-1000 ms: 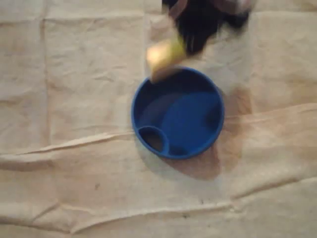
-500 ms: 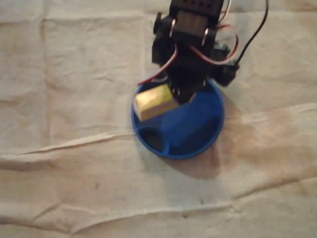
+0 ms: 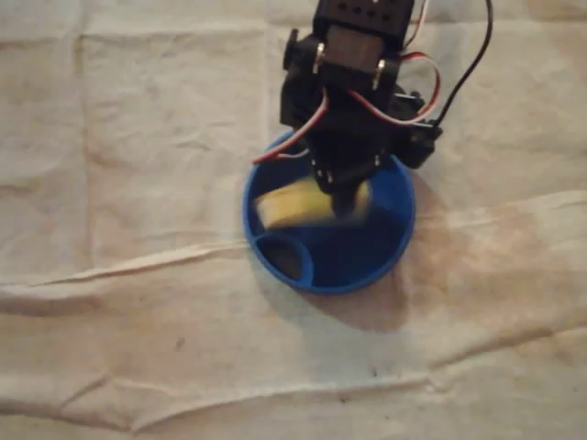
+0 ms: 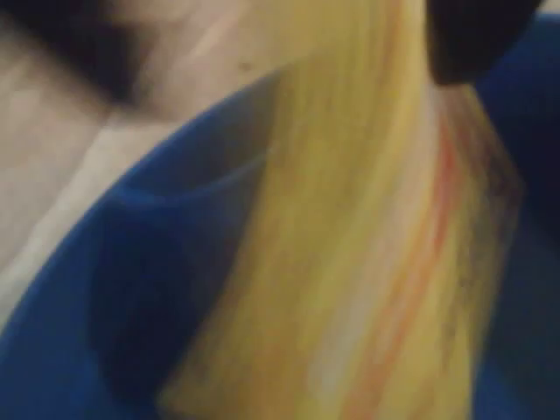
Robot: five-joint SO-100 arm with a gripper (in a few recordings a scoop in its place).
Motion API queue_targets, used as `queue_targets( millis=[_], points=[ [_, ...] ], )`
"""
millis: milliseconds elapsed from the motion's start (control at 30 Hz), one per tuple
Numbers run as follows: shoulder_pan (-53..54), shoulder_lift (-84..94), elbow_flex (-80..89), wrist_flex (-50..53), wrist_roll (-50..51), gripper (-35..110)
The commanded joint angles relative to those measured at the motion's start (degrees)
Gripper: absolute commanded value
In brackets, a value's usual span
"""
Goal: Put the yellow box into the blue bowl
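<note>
Although the yellow box (image 3: 292, 205) fills your wrist view (image 4: 350, 262), its print is a blur of orange-red streaks down one face, and you cannot read any of it. In the overhead view the box lies inside the blue bowl (image 3: 396, 229), stretching from the 9 o'clock wall past the middle, and it looks smeared. Your gripper (image 3: 344, 194) reaches in from 12 o'clock, with its tip over the box's 3 o'clock end. You cannot tell whether the jaws are clamped on it or apart. In the wrist view one dark finger (image 4: 472, 35) shows at 1 o'clock, against the box's edge. The bowl's small round compartment (image 3: 286, 257) sits at 7 o'clock. A creased cloth (image 3: 138, 183) covers your tabletop.
</note>
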Motion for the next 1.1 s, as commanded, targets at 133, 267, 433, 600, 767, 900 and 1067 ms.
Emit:
queue_targets(
  millis=[133, 267, 433, 600, 767, 900, 1067],
  points=[
    [0.1, 5.5, -3.3, 2.5, 0.3, 27],
    [-0.3, 8.6, -4.0, 8.8, 0.5, 19],
    [-0.4, 11.4, -4.0, 13.2, 0.6, 2],
    [-0.1, 14.1, -3.9, 14.5, 0.8, 1],
    [0.1, 21.1, -3.2, 16.7, 5.0, 0],
    [-0.4, 27.5, -3.0, 17.5, 9.8, 0],
    [-0.4, 33.8, -3.0, 17.4, 15.6, 0]
  ],
)
